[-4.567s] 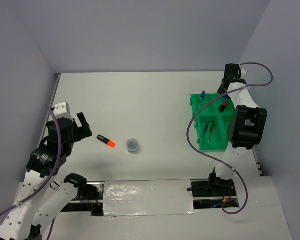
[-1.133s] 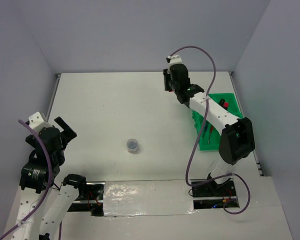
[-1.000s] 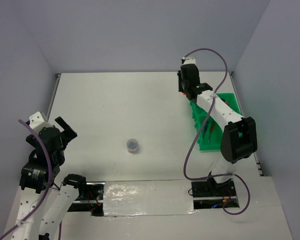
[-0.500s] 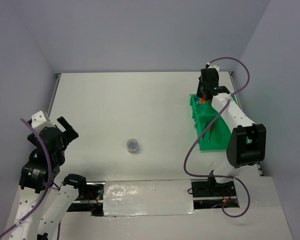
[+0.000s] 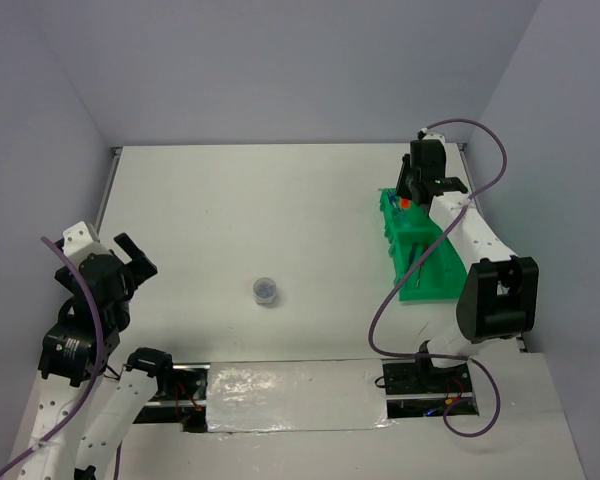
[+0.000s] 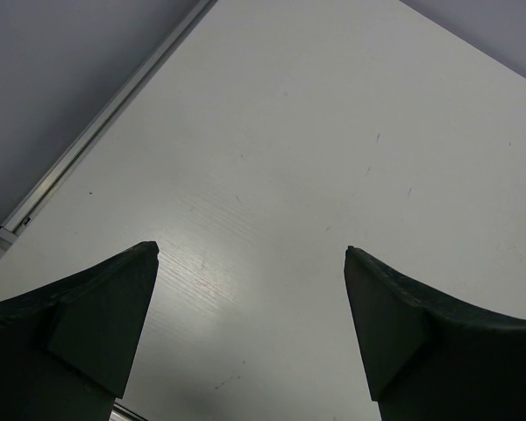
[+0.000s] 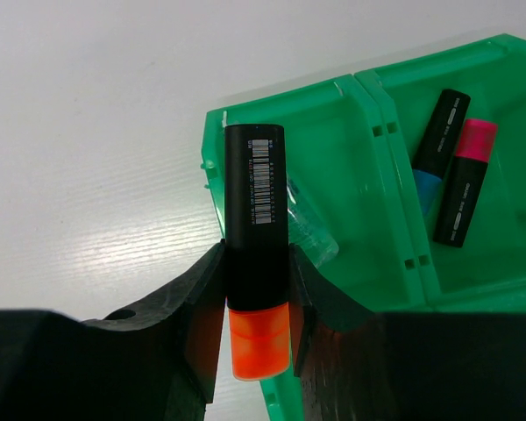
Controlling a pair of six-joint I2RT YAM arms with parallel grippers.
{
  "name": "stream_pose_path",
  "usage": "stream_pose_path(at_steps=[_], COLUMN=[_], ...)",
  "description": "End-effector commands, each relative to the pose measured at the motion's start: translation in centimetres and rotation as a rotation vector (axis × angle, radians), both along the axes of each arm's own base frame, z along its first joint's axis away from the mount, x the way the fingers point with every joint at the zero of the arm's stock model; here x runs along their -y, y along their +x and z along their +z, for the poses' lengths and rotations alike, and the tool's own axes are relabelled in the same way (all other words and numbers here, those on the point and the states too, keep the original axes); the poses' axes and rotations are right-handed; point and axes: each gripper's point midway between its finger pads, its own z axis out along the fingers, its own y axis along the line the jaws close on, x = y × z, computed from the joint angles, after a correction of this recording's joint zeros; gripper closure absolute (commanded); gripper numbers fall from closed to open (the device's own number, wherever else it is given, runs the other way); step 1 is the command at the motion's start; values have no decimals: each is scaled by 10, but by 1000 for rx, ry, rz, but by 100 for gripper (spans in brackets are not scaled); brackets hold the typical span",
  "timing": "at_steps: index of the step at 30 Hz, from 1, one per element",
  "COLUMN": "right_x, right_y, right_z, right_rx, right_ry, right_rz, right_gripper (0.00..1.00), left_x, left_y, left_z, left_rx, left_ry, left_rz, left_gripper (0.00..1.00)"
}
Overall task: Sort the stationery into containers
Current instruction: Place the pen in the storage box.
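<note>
My right gripper (image 5: 406, 196) is shut on a black highlighter with an orange cap (image 7: 257, 219). It holds it above the far left corner of the green tray (image 5: 438, 285). In the right wrist view the gripper (image 7: 257, 289) is over the tray's rim (image 7: 272, 96). The compartment below it holds a clear bottle (image 7: 311, 226). The neighbouring compartment holds a blue-capped highlighter (image 7: 438, 145) and a pink-capped highlighter (image 7: 465, 180). A round clear jar (image 5: 265, 290) stands on the table's near middle. My left gripper (image 5: 135, 262) is open and empty at the left, over bare table (image 6: 250, 254).
Thin pens (image 5: 417, 264) lie in a near compartment of the tray. The right arm's purple cable (image 5: 385, 300) loops across the tray's left side. A metal rail (image 6: 96, 123) runs along the table's left edge. Grey walls close in the back and sides.
The orange highlighter left the table's near left and is now in my right gripper, which swung right from the far middle to the tray's far corner. My left arm drew back left.
</note>
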Motion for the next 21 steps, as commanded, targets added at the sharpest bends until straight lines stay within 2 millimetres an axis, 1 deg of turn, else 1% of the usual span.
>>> stream_pose_path(at_steps=[1, 10, 21], right_x=[0, 1, 1], right_y=[2, 1, 1], right_z=[23, 20, 21], right_rx=[73, 61, 69], right_ry=[24, 22, 26], right_rz=[-1, 3, 4], right_gripper=[100, 100, 100], left_x=[1, 1, 1], left_y=[6, 6, 6], left_z=[8, 8, 8], left_rx=[31, 33, 28], left_ry=[2, 3, 3], left_rz=[-5, -3, -1], left_gripper=[1, 1, 1])
